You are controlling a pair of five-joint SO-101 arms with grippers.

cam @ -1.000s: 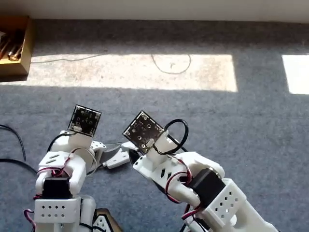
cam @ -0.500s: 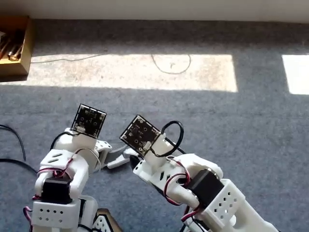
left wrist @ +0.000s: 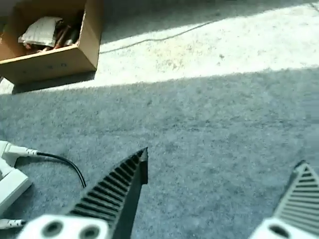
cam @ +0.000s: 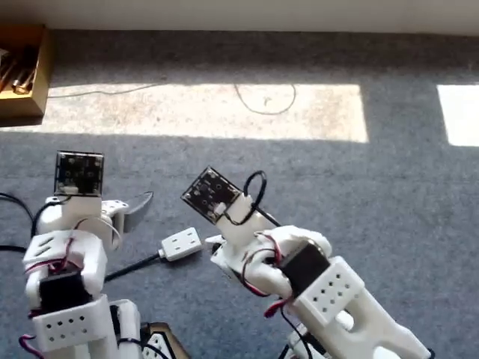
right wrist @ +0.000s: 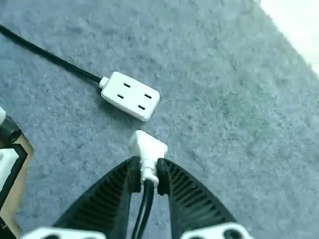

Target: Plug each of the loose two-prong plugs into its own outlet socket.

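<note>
Right wrist view: my right gripper (right wrist: 147, 174) is clamped on the white two-prong plug (right wrist: 148, 145) at its neck, with the twin lead running back between the fingers. The plug sits just beside the outlet block (right wrist: 130, 96), not touching it. The block lies socket-face up on the carpet, with its black cord (right wrist: 50, 57) leaving the far end.

My left gripper (left wrist: 223, 159) is spread wide and empty. It's near the block but off it.

Risks:
- Nothing pins the block. It's loose on carpet, so insertion push will likely slide or tip it.
- I'm gripping the narrow neck, so the plug may twist in the fingers under load.
- I can't see the prongs, so their alignment to the slots is unverified. Going in skewed would jam.
- The lead could drag the plug off line.

Count: one outlet block with two sockets, both empty; one plug, in my grip. There are at least two more white pieces (left wrist: 10, 181) with leads beyond the block's cord side; can't tell if they're plugs or sockets. One cardboard box (left wrist: 50, 45), well away.
</note>
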